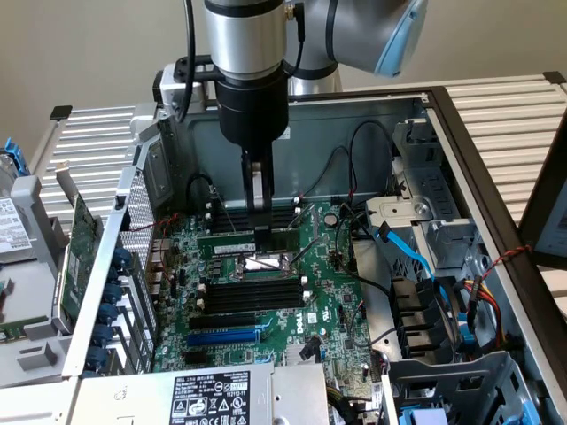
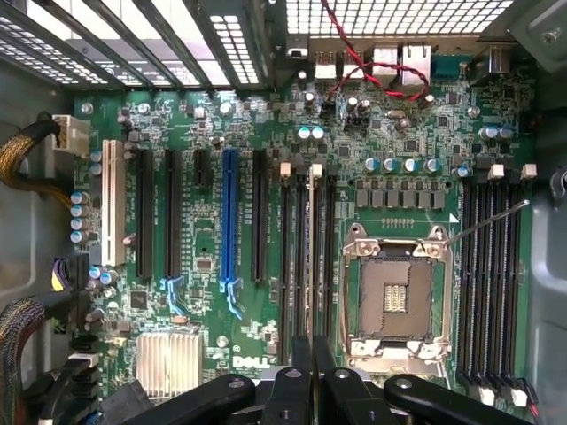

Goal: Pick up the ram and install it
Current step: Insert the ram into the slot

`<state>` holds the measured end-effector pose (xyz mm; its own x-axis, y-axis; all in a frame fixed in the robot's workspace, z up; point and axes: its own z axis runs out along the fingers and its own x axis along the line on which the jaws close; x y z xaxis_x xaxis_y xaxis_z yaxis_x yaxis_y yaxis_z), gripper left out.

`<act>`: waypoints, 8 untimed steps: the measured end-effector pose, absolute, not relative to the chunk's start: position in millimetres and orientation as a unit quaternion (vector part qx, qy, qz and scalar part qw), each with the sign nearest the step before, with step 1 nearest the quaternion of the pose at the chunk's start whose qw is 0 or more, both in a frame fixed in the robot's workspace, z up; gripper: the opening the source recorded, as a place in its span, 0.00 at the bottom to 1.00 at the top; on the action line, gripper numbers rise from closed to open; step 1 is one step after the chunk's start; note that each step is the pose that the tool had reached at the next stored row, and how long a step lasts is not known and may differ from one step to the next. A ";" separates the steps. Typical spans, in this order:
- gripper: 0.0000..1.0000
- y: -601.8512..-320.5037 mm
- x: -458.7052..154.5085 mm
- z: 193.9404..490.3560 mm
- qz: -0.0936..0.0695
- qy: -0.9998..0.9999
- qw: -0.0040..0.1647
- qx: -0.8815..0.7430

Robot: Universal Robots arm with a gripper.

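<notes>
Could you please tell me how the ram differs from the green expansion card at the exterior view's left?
The ram is a long, narrow strip; the expansion card is broader. The ram is clamped in the hand over the motherboard; the expansion card stands on edge outside the case wall. The expansion card carries a metal bracket; the ram shows none. Both are green circuit boards.

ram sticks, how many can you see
1: the ram, held by the gripper at the black slots beside the CPU socket. Others may be hidden behind the arm.
</notes>
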<state>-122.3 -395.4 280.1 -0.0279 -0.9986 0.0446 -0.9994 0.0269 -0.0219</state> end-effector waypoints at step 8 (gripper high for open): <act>0.13 -397.1 -122.3 273.5 0.031 -0.716 0.016 0.697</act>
